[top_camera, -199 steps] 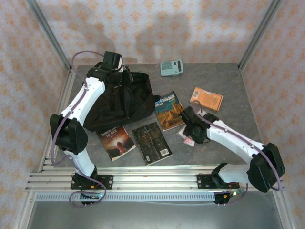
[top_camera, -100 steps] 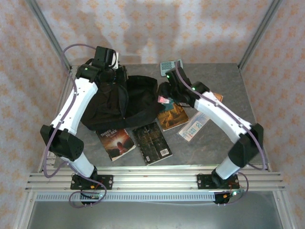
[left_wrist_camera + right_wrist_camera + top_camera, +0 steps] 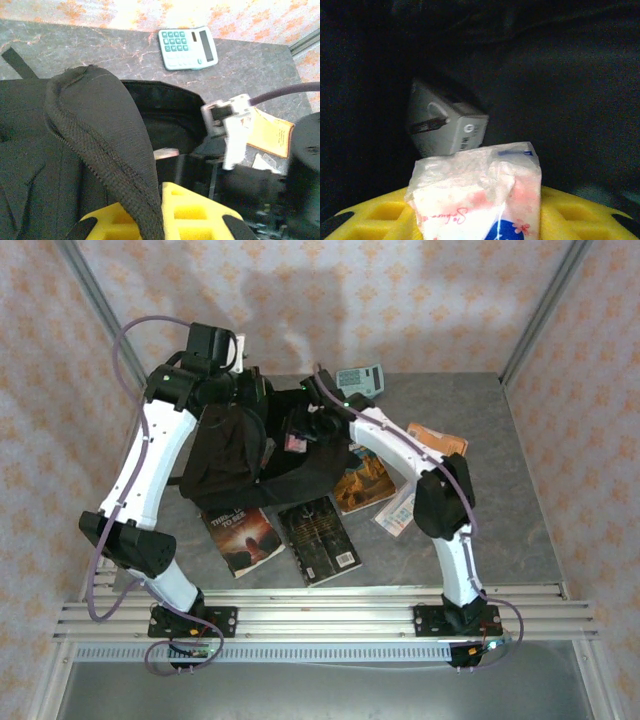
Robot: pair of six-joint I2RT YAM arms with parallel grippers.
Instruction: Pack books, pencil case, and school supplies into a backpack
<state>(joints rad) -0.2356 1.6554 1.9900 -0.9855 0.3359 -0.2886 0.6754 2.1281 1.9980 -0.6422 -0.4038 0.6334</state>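
Note:
The black backpack (image 3: 240,465) lies at the left with its mouth open toward the right. My left gripper (image 3: 162,217) is shut on its fabric rim (image 3: 107,125) and holds it up. My right gripper (image 3: 480,222) is starting to let go of the pink-and-blue packet (image 3: 480,195), inside the dark opening (image 3: 560,75); from above the packet (image 3: 295,443) sits at the mouth. Three books lie in front: reddish (image 3: 243,538), black-grey (image 3: 318,538), blue-and-orange (image 3: 362,480). The teal calculator (image 3: 358,380) and orange booklet (image 3: 440,438) rest on the table.
A small grey box (image 3: 445,125) lies inside the backpack ahead of the packet. A pale flat pouch (image 3: 398,508), possibly the pencil case, lies under my right arm. Frame posts stand at the table's corners, and a rail runs along the near edge.
My right arm has swung from the right of the table over to the backpack's mouth, carrying the packet. My left arm has lifted the rim higher.

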